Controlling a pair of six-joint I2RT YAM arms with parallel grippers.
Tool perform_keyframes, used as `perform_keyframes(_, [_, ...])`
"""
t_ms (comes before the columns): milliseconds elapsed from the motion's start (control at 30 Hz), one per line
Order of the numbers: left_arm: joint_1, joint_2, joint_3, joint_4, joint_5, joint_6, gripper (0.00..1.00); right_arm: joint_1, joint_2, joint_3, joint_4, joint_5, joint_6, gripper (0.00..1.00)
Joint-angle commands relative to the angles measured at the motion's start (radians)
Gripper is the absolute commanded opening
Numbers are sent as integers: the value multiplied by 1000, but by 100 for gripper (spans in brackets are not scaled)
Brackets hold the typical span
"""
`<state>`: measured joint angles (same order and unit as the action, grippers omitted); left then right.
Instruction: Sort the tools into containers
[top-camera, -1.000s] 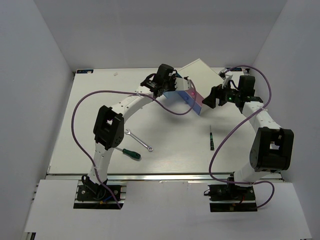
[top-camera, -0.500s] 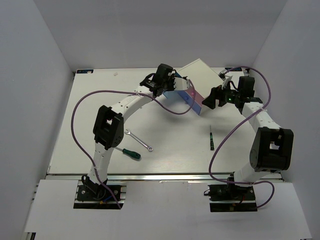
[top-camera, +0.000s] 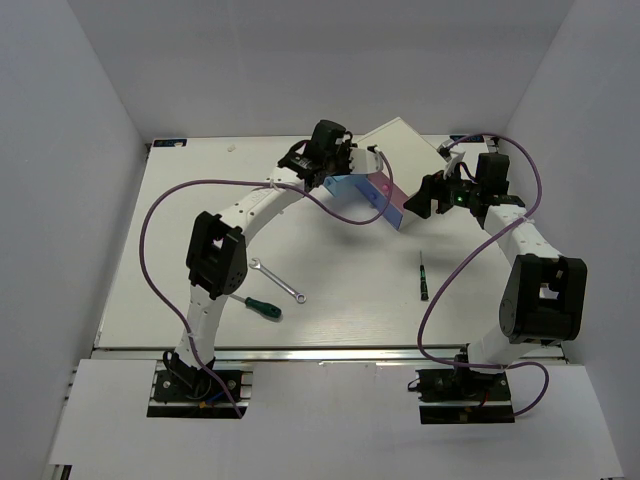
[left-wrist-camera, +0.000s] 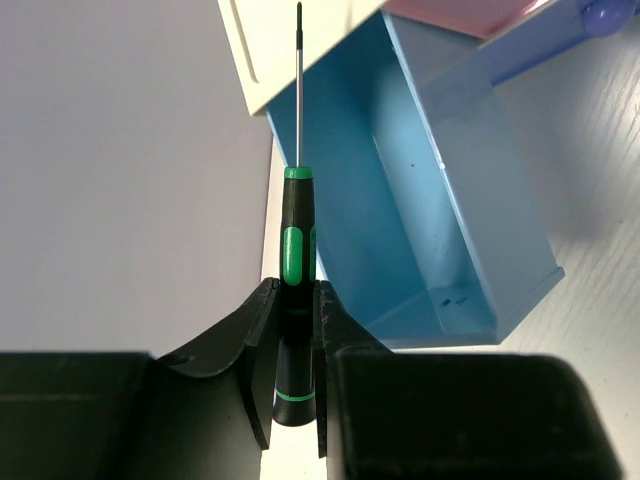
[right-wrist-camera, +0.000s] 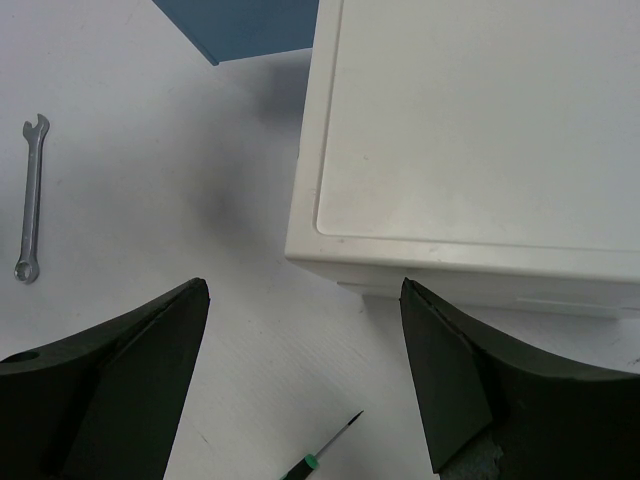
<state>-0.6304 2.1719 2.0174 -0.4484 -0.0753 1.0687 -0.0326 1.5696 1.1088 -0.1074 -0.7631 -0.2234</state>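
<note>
Top external view, from the left: the green-handled screwdriver lies on the white surface close to the left arm, with the silver wrench just beside it. Both are well apart from the white cabinet. Farther back, the left end effector hangs at the pulled-out blue drawer. The left wrist view shows its fingers pinching the black-and-green handle of a mini screwdriver, whose thin shaft points away along the drawer's left wall. Inside the drawer only its blue floor and walls show. The pink drawer sits right beside the blue one, its inside hidden. A second mini screwdriver lies on the surface in front of the cabinet, apart from it. The right end effector is just right of the drawers, and the right wrist view shows its fingers spread wide over the surface at the cabinet's corner.
</note>
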Motion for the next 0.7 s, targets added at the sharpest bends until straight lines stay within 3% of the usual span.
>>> perform_keyframes(0, [3, 2, 40, -10, 38, -3, 25, -1, -37, -4, 29, -19, 1, 83])
perform_keyframes(267, [3, -34, -16, -9, 12, 4, 15, -1, -37, -7, 34, -22, 4, 82])
perform_keyframes(667, [3, -32, -52, -9, 2, 7, 17, -3, -45, -18, 40, -22, 7, 83])
